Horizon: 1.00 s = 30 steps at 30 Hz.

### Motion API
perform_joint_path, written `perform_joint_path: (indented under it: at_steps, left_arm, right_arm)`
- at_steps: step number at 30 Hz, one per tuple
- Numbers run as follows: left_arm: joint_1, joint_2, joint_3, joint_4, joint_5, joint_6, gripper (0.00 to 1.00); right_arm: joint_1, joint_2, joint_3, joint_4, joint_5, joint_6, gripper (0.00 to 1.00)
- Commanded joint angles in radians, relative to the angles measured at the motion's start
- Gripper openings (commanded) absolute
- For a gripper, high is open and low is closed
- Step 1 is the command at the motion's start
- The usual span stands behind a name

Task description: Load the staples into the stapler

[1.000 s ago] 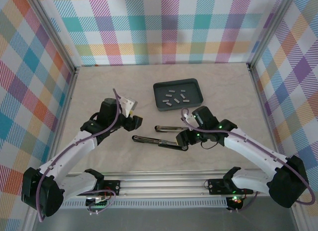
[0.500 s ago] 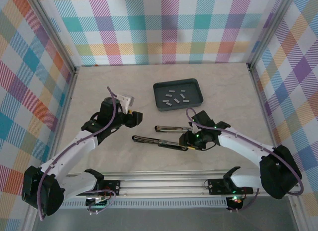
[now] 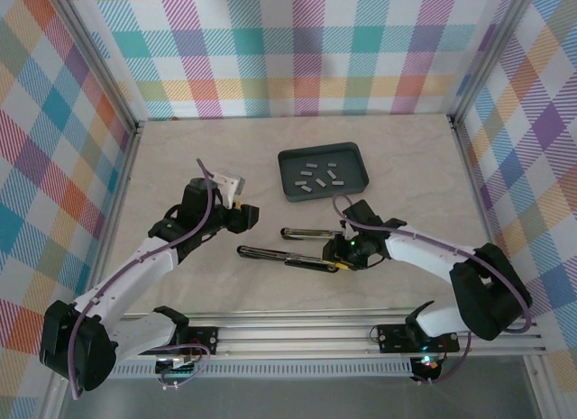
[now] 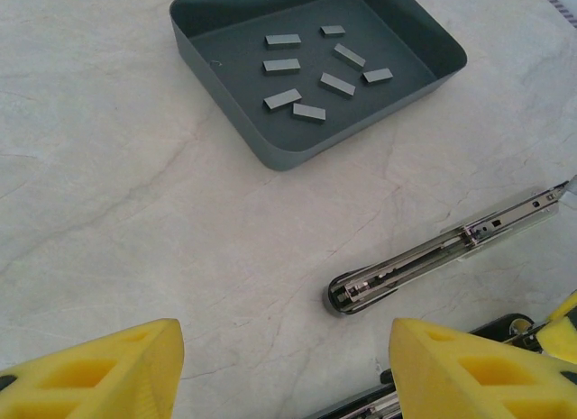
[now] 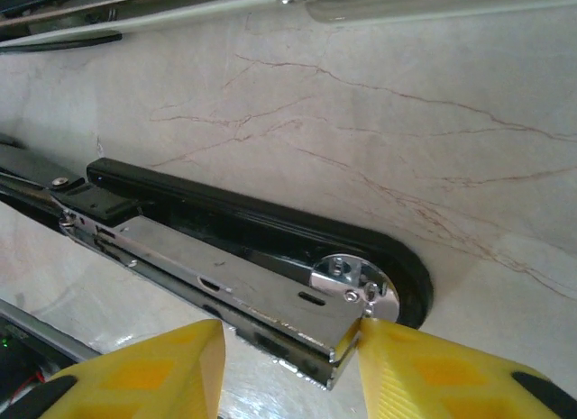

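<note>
Eight short grey strips, the staples point(image 4: 308, 112), lie scattered flat on the floor of the dark grey tray point(image 4: 234, 54), none touching another; you will find this tray at 12 o'clock from the staplers point(image 3: 279, 254), well apart from it on the pale marbled table point(image 3: 180, 158). Two staplers lie opened out near the middle of the table: one lies on the side nearer the tray, the other, with its chrome magazine and black base, on the side nearer the arm mounts, and the two lie apart with bare table between them. Your right gripper point(image 3: 345, 254) sits at the front end of the stapler nearer the arm mounts. In the right wrist view its yellow fingers point(image 5: 433, 374) straddle the chrome front of that stapler's magazine at a narrow setting, one pad touching the metal corner; whether the jaws actually clamp it cannot be told. Your left gripper point(image 3: 248, 216) hangs at 9 o'clock from the staplers, above bare table, its jaws spread wide with nothing between them; its wrist camera looks past both yellow fingertips point(image 4: 108, 365) toward the tray at 12 o'clock and the staplers at 3 o'clock. A purple cable point(image 3: 203, 225) runs along the left arm. Plaid walls point(image 3: 297, 40) in many colours close the table at 9, 12 and 3 o'clock, and an aluminium rail point(image 3: 297, 333) carrying both arm bases borders it at 6 o'clock.
</note>
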Motion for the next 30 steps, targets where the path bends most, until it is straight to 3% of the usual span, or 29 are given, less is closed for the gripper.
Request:
perform_joint_path:
  at_steps: [1,13,22,30]
  left_arm:
    - [0.007,0.000,0.022,0.009,0.013,0.016,0.62]
    - [0.007,0.004,0.072,-0.026,0.024,0.027,0.64]
    - [0.012,0.063,0.247,-0.213,0.030,0.029,0.65]
    - [0.022,0.203,0.404,-0.272,0.093,0.020,0.64]
  right_arm:
    - [0.019,0.035,0.038,0.080,-0.079,0.026,0.41]
    - [0.122,0.147,0.198,0.021,-0.066,-0.004,0.43]
    - [0.049,0.107,0.487,-0.403,0.110,-0.387,0.44]
    - [-0.110,0.288,0.865,-0.584,0.191,-0.726,0.42]
